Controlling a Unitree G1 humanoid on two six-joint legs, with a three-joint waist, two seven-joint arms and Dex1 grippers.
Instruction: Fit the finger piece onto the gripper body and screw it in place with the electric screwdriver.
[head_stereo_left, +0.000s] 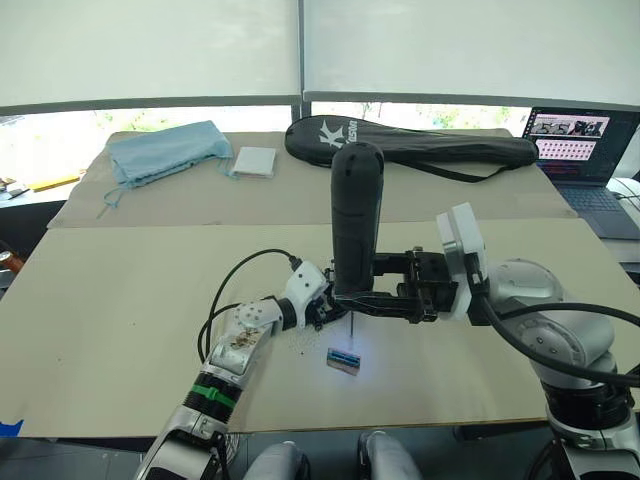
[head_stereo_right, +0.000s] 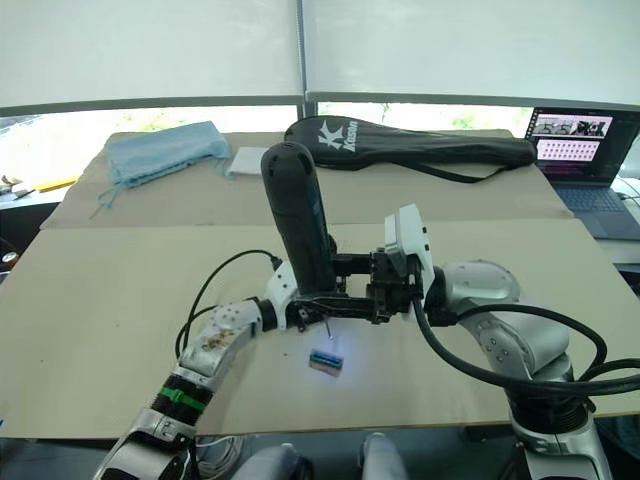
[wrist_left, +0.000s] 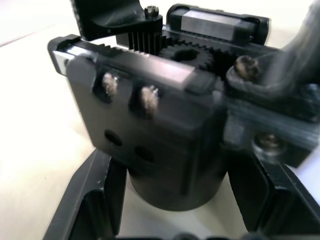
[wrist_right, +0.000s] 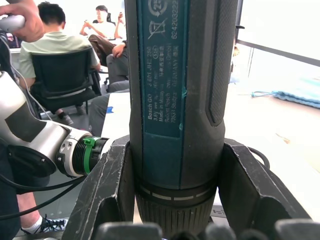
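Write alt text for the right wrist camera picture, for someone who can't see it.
The right gripper is clamped on the upright electric screwdriver, one black finger on each side of its dark barrel with a teal label. Behind it are the robot's left arm and people seated in a room.

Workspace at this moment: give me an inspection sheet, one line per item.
Surface: tan table, two boards butted together.
Job's things: electric screwdriver upright, bit down, light on; gripper body under it.
Clutter: small blue-topped block; blue cloth; white pad; black racket bag.
Grippers: right pincer clamps the screwdriver; left pincer holds the gripper body.
Cables: black cable looping over the left arm.
Surroundings: laptop; seated people.
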